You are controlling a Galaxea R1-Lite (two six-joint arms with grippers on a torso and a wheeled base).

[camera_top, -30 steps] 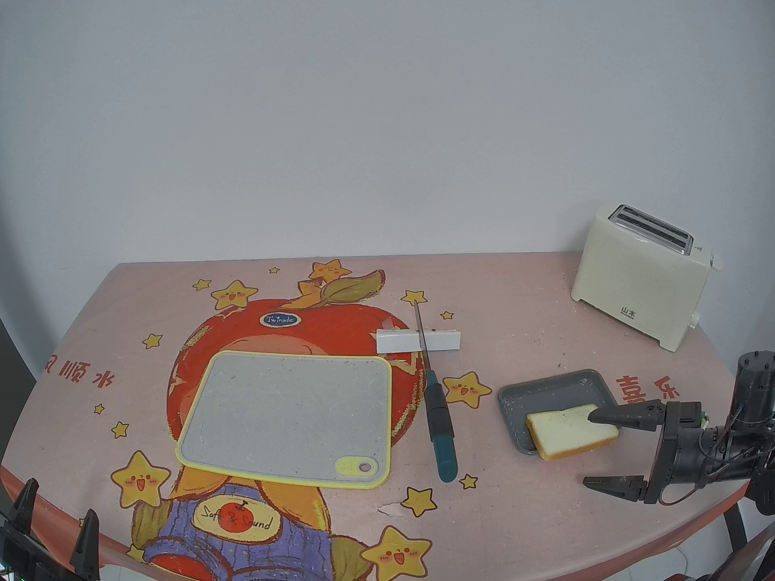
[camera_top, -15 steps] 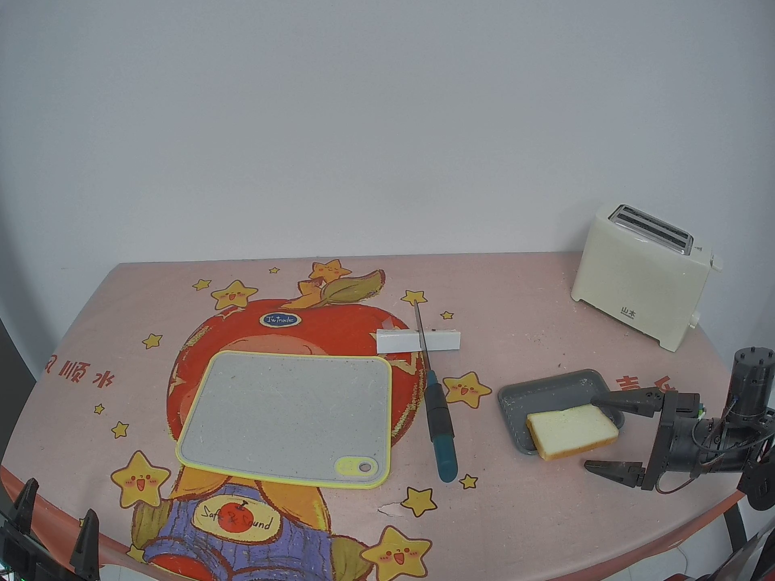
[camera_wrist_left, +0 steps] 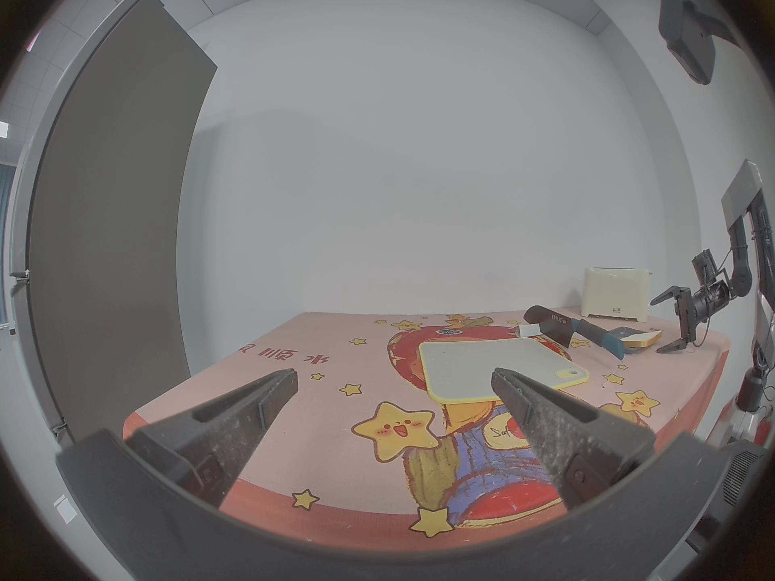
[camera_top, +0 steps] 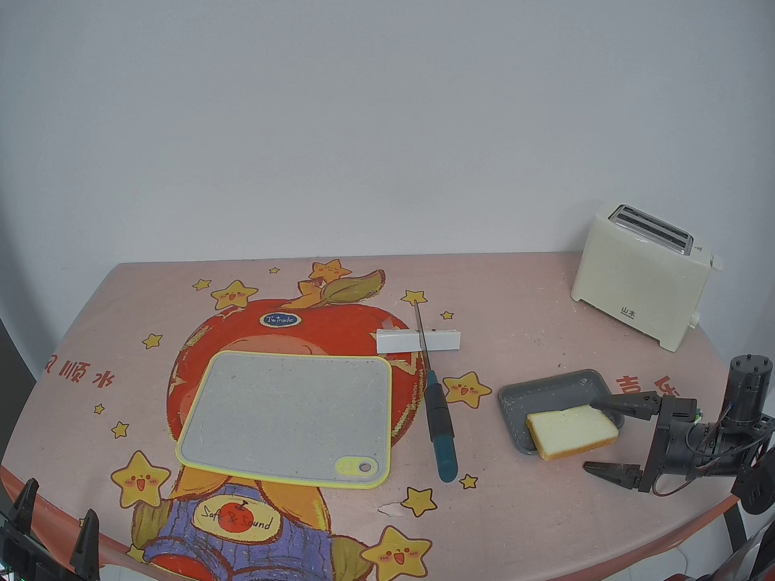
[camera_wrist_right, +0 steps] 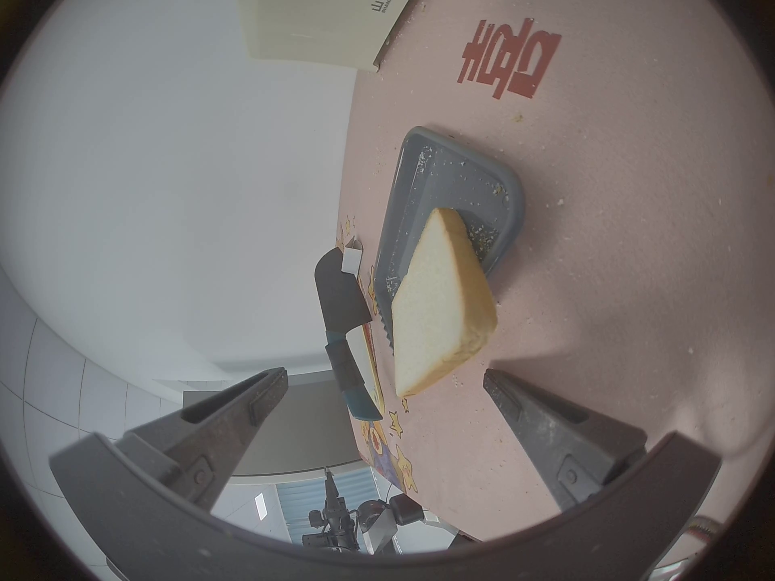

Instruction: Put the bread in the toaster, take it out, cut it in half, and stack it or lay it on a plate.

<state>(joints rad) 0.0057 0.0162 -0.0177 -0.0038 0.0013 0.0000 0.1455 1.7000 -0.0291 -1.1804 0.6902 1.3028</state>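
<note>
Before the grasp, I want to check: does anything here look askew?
Yes. The pale square bread slice lies tilted across the near rim of the small grey rectangular tray, partly outside it instead of flat inside.

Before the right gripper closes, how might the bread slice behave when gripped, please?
The bread looks thick and soft, so probably dents under a firm pinch. Leaning over the plate rim, it may slide if nudged.

left gripper (camera_top: 61, 497): cut off at bottom edge | toaster (camera_wrist_right: 323, 10): fully in view | plate (camera_top: 549, 393): near corner hidden under bread (camera_top: 571, 432)
</note>
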